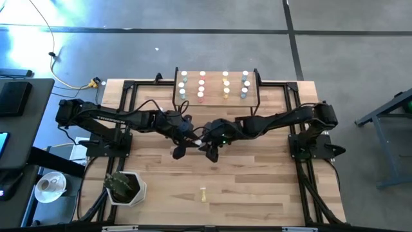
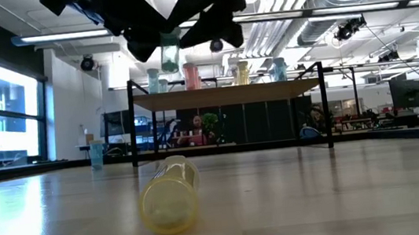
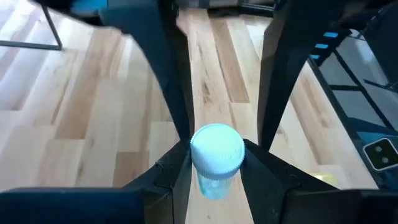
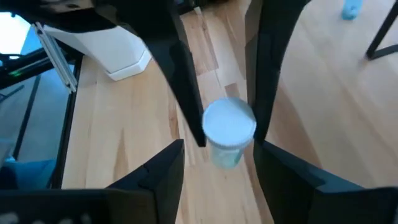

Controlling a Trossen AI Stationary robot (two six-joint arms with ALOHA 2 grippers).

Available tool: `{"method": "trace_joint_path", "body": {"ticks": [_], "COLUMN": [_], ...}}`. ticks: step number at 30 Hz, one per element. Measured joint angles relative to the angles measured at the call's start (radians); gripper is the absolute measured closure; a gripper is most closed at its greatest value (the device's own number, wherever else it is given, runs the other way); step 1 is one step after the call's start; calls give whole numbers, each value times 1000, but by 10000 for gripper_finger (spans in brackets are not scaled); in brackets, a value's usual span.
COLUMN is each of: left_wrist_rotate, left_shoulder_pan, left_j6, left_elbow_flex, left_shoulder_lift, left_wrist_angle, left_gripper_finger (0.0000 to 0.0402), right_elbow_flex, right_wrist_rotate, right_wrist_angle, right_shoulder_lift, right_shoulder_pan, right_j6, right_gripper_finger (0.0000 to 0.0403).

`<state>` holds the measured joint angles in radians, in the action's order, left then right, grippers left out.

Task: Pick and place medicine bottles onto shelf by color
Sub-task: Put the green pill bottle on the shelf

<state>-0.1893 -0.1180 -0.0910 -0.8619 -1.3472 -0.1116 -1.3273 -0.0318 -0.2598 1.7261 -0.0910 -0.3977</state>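
A pale blue-green medicine bottle (image 3: 216,163) with a white cap hangs above the middle of the table, where both arms meet (image 1: 199,133). My left gripper (image 3: 217,167) is shut on it. My right gripper (image 4: 217,155) stands open, one finger (image 4: 163,168) on each side of the bottle without touching it. The shelf (image 1: 215,96) stands at the table's far edge with several bottles in colour columns. A yellow bottle (image 2: 171,195) lies on its side near the table's front edge (image 1: 203,193). My left gripper pinches the bottle's upper end, at the sides of the white cap (image 3: 199,155), between its two fingers (image 3: 177,171). The fingers come from the table's left, slanting down. The bottle stands roughly upright, cap up, lifted clear of the table (image 2: 169,55).
A white pot with a plant (image 1: 125,187) stands at the table's front left. A small blue bottle (image 2: 97,154) stands on the table off to one side. Bare tabletop lies between the arms and the front edge.
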Motion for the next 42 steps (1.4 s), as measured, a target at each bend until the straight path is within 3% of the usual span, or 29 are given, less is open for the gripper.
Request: {"method": "trace_joint_path", "body": {"ticks": [10,14,23,34,42], "left_wrist_rotate": [26,79,304,548,526], "left_shoulder_pan": [-42,-58,-58,-109,-245], "left_j6": [-1,1,42,-36,-37], "left_elbow_flex": [1,1,1,165,174], "left_shoulder_lift": [21,45,198,374,351], "left_wrist_angle": [-2,-5,-36,-43,-51], "left_gripper_finger": [289,289,289,289,289], "right_elbow_flex": [0,0,0,0,0], "right_wrist_rotate": [5,24,80,189,190], "right_wrist_angle": [-47,-51,-108,-164,-170], "right_shoulder_lift": [-109,-153,-280,-348,-341], "right_shoulder_pan": [2,5,28,53,58], "right_j6": [59,79,191,250,244], "right_gripper_finger": [219,219,219,219,219]}}
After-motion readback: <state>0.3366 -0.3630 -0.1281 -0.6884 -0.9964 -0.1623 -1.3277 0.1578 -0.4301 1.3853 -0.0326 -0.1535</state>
